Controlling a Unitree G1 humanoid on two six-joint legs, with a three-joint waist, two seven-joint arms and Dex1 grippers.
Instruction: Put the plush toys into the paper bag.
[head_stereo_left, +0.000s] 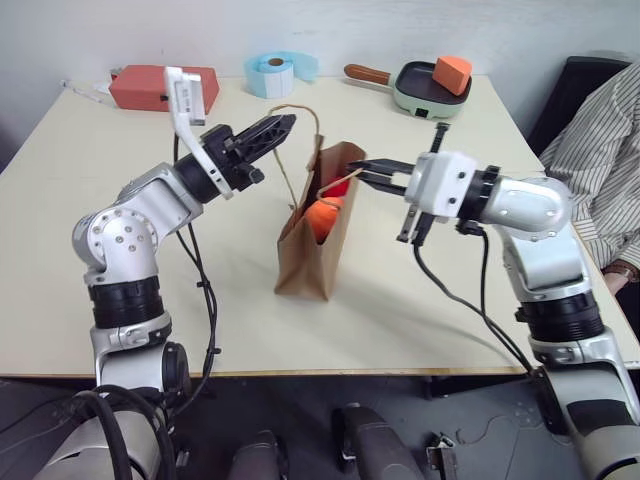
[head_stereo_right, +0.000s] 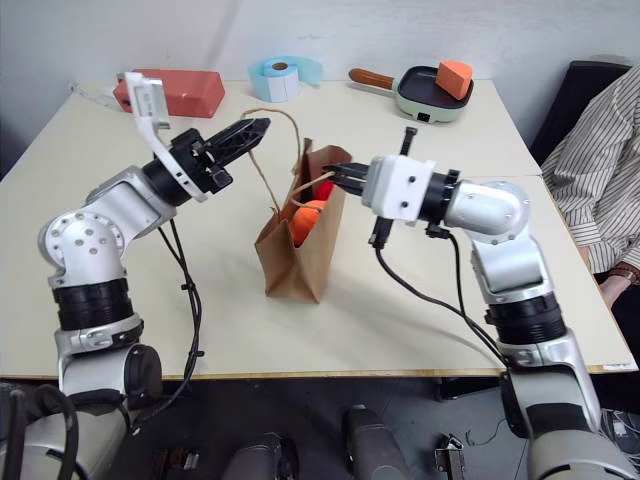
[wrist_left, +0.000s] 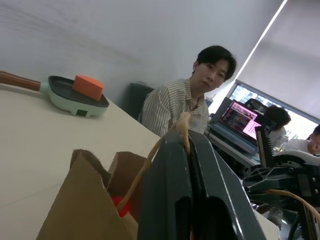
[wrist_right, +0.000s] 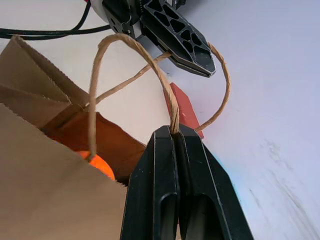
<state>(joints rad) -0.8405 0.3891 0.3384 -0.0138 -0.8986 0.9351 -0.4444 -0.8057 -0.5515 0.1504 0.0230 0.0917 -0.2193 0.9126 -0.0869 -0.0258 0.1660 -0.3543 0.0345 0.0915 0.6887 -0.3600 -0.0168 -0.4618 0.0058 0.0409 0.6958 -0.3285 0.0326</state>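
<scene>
With both plush toys (head_stereo_left: 325, 215) sitting inside the upright paper bag (head_stereo_left: 315, 250) mid-surface, left claw (head_stereo_left: 283, 124) and right claw (head_stereo_left: 355, 170) each pinch a thin cord handle, a light, floppy, tearable load.

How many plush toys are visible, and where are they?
2, both inside the paper bag: the orange fish uppermost in its mouth, the red toy just behind it. Both are partly hidden by the bag wall.

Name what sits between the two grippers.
The paper bag's open top with both plush toys inside sits between left gripper and right gripper, head views.
</scene>
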